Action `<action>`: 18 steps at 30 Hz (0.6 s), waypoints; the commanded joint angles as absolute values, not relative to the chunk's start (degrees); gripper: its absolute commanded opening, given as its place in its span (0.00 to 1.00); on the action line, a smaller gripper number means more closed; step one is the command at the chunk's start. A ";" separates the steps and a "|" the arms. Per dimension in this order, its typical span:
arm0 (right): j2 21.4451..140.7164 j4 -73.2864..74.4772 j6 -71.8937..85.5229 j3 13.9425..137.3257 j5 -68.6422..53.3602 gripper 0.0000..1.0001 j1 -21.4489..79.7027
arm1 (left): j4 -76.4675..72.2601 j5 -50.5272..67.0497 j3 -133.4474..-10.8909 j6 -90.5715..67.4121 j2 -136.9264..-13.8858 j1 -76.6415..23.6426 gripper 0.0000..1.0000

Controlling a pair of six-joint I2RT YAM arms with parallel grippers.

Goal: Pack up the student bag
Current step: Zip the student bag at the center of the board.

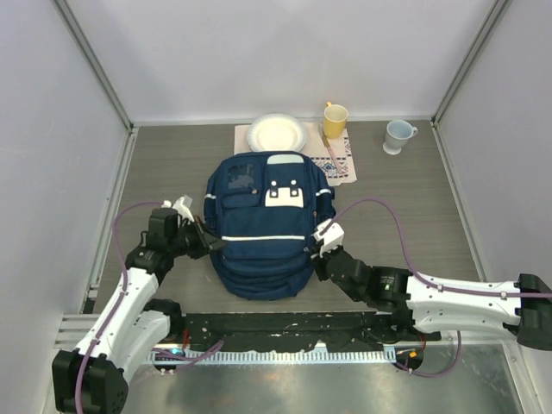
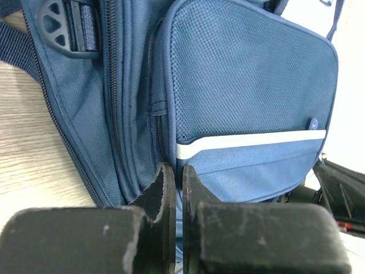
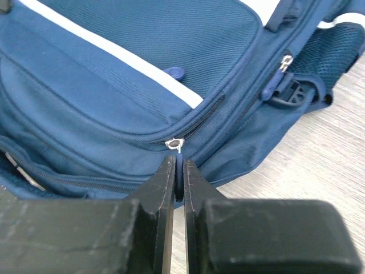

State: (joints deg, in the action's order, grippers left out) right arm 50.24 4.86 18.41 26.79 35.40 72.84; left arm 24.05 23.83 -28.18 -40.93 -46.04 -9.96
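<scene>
The student bag, navy blue with thin white stripes and a white buckle patch, lies flat in the middle of the table. My left gripper is at the bag's left side. In the left wrist view its jaws are pressed together on the bag's fabric beside a zip seam. My right gripper is at the bag's right side. In the right wrist view it is shut on a dark blue zipper pull hanging from a metal slider on a closed pocket zip.
Behind the bag a white plate and a yellow mug stand on a patterned cloth. A pale cup stands at the back right. Enclosure walls stand on three sides.
</scene>
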 commanded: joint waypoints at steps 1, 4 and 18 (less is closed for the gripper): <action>48.43 0.71 14.59 26.99 38.27 0.01 66.99 | 23.91 23.03 -27.96 -38.32 -43.07 -8.88 0.00; 46.50 -2.72 13.19 25.23 32.71 0.01 59.17 | 24.78 21.71 -28.38 -38.41 -43.24 -8.70 0.00; 55.01 -13.86 12.12 25.85 36.00 0.02 52.30 | 24.52 21.89 -28.21 -38.06 -44.04 -8.44 0.00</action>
State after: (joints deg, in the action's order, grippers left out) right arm 53.65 -5.52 13.76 25.02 23.44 54.28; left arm 24.05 26.09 -28.05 -40.07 -44.40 -9.93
